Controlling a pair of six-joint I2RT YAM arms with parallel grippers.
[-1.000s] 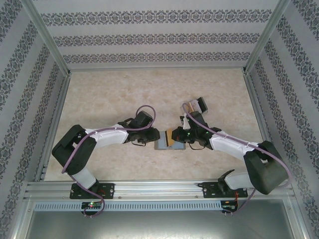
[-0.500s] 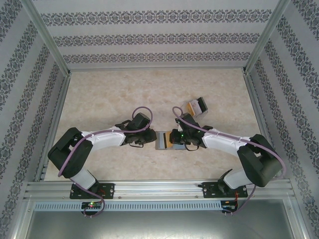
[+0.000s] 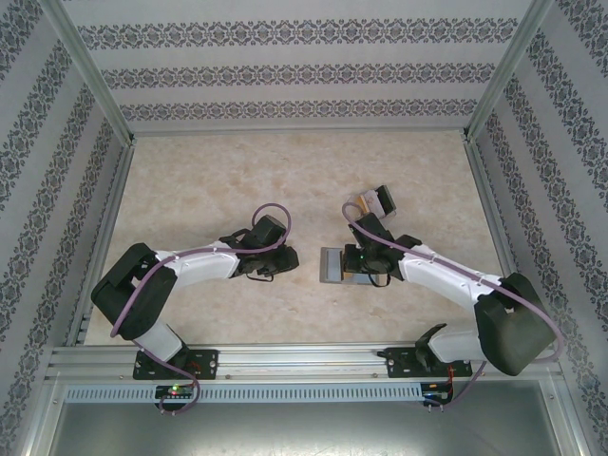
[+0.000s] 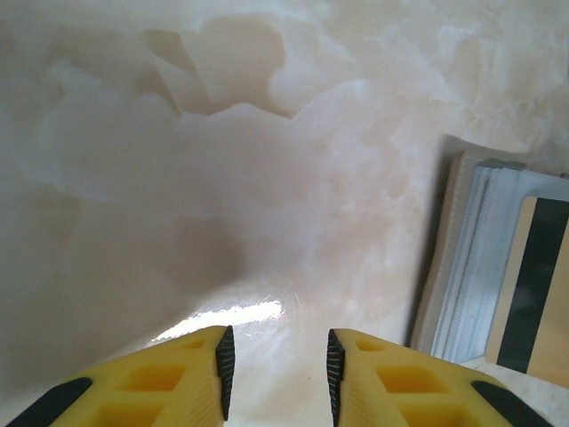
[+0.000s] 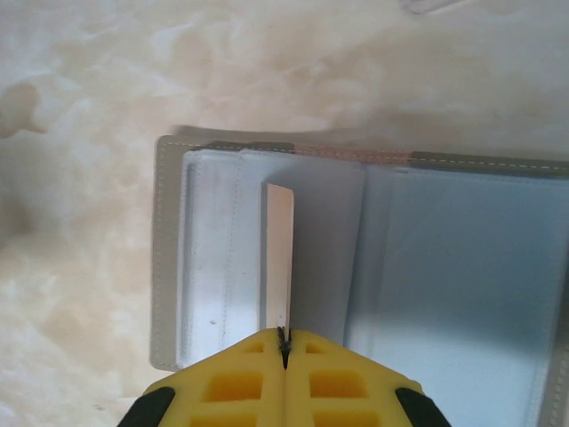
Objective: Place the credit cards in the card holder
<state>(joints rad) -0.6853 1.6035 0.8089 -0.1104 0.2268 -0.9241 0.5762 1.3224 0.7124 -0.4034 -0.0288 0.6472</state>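
Observation:
The grey card holder [image 3: 332, 264] lies open on the table between the two arms, its clear inner sleeves [image 5: 213, 267] facing up. My right gripper [image 5: 284, 336] is shut on a tan credit card [image 5: 278, 258], which stands on edge over the holder's left panel. From the left wrist view that card [image 4: 544, 285] shows a tan face with a black stripe above the holder [image 4: 462, 258]. My left gripper [image 4: 277, 360] is open and empty over bare table, a little left of the holder. In the top view it [image 3: 288, 259] sits apart from the holder's left edge.
A small clear box with more cards [image 3: 376, 201] sits behind the right arm, toward the back right. The marble-patterned table [image 3: 218, 180] is ringed by a metal frame and patterned walls.
The card holder and my right gripper have shifted to the right, away from the left gripper. The left gripper, close against the holder before, now stands apart from it.

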